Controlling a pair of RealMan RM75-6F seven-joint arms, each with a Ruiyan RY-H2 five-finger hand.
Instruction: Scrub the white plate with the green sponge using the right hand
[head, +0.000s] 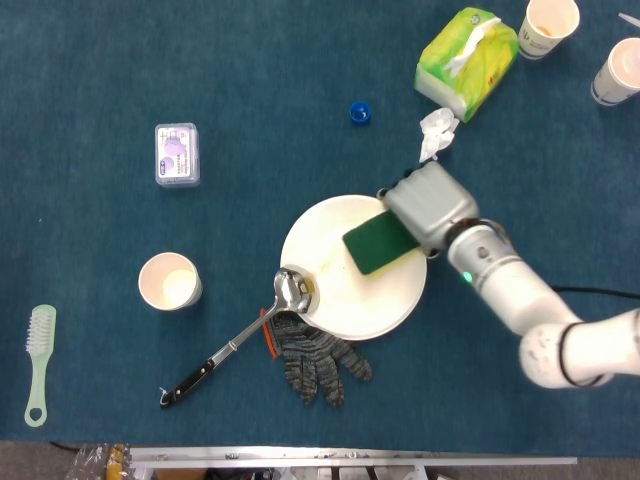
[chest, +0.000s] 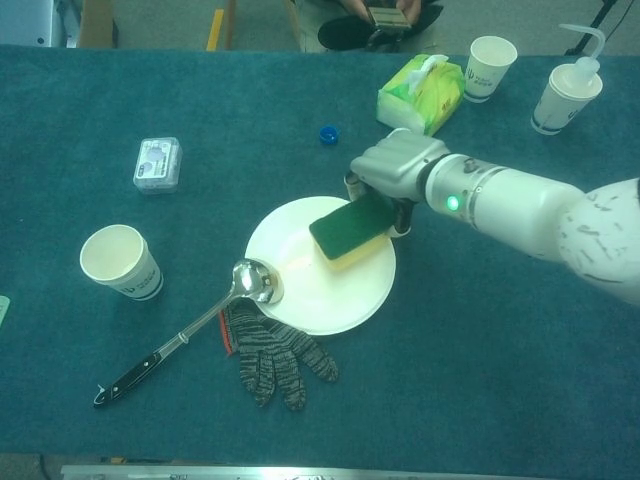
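Head view: right robot hand (head: 428, 205) over right far edge of white plate (head: 340, 300), gripping green sponge (head: 377, 242) by its right end, fingers closed around it. Sponge over right half of plate; contact with plate surface cannot be told. Chest view: sponge (chest: 347, 228) tilted, yellow underside showing, same robot hand (chest: 395, 168) behind it. Plate mid-table (head: 150, 60). Ladle (head: 240, 335) bowl resting on plate's left near rim; grey glove (head: 318, 358) just near of plate. Left robot hand nowhere in either view.
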